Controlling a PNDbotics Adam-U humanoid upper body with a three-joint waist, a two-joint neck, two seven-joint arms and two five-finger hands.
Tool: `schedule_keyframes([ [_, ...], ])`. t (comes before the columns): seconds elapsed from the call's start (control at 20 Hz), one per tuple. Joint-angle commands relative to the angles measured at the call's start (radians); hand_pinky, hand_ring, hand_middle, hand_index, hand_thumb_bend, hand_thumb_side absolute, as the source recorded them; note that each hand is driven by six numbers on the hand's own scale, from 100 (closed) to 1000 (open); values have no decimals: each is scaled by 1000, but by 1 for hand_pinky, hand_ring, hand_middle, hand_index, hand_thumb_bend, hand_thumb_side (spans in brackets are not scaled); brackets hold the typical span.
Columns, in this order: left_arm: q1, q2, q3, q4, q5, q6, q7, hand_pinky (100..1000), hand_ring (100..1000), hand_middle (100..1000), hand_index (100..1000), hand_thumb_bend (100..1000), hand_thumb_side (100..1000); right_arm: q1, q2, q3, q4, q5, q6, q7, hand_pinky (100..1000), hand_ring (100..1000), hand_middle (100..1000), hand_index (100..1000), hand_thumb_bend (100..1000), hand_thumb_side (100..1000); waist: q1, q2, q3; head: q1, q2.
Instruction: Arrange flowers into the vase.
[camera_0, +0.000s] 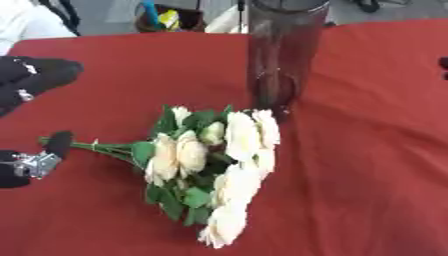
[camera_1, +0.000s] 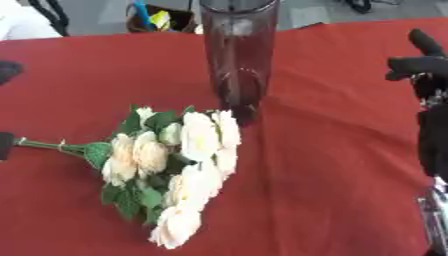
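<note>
A bouquet of cream roses (camera_0: 219, 155) with green leaves lies flat on the red tablecloth (camera_0: 367, 150), its blooms fanned toward the right. Its green stems (camera_0: 98, 146) point left. A tall, clear, dark-tinted glass vase (camera_0: 284, 55) stands upright just behind the blooms; the top rose almost touches its base. My left hand (camera_0: 39, 75) comes in at the left edge, open, with the fingers high and the thumb (camera_0: 59, 143) at the end of the stems. My right hand (camera_1: 422, 64) hovers at the right edge, open and away from the flowers.
Beyond the table's far edge stands a dark basket (camera_0: 171, 21) holding blue and yellow items. A person in white (camera_0: 26, 22) sits at the far left corner. The cloth wrinkles to the right of the vase.
</note>
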Motion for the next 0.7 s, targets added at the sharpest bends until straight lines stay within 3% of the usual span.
schedule_keyframes([
  [0.05, -27, 67, -22, -14, -48, 8, -39, 674, 822, 850, 1000, 100, 482, -2, -22, 3, -20, -2, -1, 8, 841, 985, 550, 719, 100, 945, 0, -23, -2, 6, -7],
  [0.15, -42, 73, -34, -14, -66, 10, -81, 675, 826, 852, 1000, 100, 500, -2, -22, 4, -20, -2, -2, 10, 841, 985, 550, 719, 100, 944, 1, -23, -5, 7, -10],
  [0.35, -74, 78, -58, -14, -71, 2, -163, 700, 860, 889, 1000, 161, 691, -1, -19, 6, -20, 2, -3, 14, 843, 989, 548, 716, 100, 944, 2, -17, -13, 6, -18],
  [0.6, -115, 76, -84, -4, -64, -8, -259, 710, 878, 898, 1000, 250, 741, -2, -14, 10, -20, 9, -2, 22, 844, 992, 546, 713, 100, 943, 2, -10, -15, 0, -25],
  [0.7, -134, 73, -94, 11, -58, -15, -284, 680, 837, 873, 1000, 276, 734, -1, -13, 11, -20, 13, -2, 26, 845, 993, 544, 709, 100, 945, 2, -8, -17, 0, -27],
])
